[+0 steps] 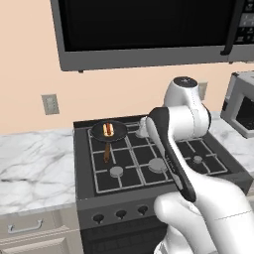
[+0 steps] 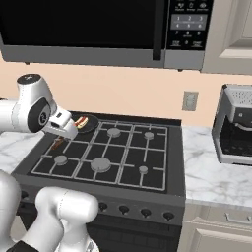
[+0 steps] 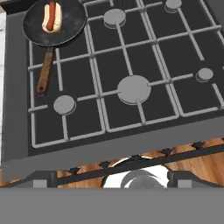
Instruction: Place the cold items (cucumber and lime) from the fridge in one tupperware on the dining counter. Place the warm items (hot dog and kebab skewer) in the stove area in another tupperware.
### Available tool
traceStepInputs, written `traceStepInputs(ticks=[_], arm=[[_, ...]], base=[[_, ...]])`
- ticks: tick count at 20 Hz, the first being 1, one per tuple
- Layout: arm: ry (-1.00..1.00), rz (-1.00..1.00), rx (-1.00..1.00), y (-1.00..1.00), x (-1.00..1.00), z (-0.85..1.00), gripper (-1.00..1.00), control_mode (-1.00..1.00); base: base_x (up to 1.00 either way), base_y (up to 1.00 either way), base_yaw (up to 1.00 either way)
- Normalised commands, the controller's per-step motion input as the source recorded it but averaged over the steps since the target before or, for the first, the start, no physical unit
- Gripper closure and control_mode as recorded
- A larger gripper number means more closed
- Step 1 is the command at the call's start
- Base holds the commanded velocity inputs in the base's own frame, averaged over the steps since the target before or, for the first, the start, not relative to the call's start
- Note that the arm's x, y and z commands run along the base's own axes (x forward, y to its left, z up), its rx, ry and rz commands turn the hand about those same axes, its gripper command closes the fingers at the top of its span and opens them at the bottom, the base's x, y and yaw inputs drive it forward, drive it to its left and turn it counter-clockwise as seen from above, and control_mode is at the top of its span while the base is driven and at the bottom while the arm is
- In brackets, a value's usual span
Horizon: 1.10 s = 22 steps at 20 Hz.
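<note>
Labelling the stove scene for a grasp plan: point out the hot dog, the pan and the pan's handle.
hot dog (image 3: 51, 17), hand view, on the sausage.
pan (image 3: 70, 31), hand view, bare dark base.
pan's handle (image 3: 45, 72), hand view, mid-length of the brown grip.

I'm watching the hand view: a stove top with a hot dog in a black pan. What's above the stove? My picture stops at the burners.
Observer: A big dark microwave hangs on the wall right over the stove.
Operator: Neat. Is anything standing next to the stove?
Observer: Yes. On the white marble counter to the stove's right sits a grey boxy appliance. I can't tell what kind it is.
Operator: And the wall behind, is it bare?
Observer: Not quite. The wall is peach-coloured, with a socket plate between the stove and that appliance.
</note>
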Motion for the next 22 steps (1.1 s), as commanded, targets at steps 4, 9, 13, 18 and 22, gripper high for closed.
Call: traceStepInputs(ticks=[4, 9, 13, 18, 22], arm=[[-0.01, 0.00, 0.04, 0.37, 0.71, -0.12, -1.00, -1.00], [0.00, 0.00, 0.00, 0.31, 0.64, -0.17, -1.00, -1.00], [0.01, 0.00, 0.00, 0.30, 0.60, -0.25, -1.00, -1.00], [0.00, 0.00, 0.00, 0.20, 0.51, -0.30, -1.00, -1.00], [0.00, 0.00, 0.00, 0.20, 0.53, -0.27, -1.00, -1.00]], base=[[0.00, 0.00, 0.00], [0.00, 0.00, 0.00], [0.00, 0.00, 0.00], [0.00, 0.00, 0.00], [0.00, 0.00, 0.00]])
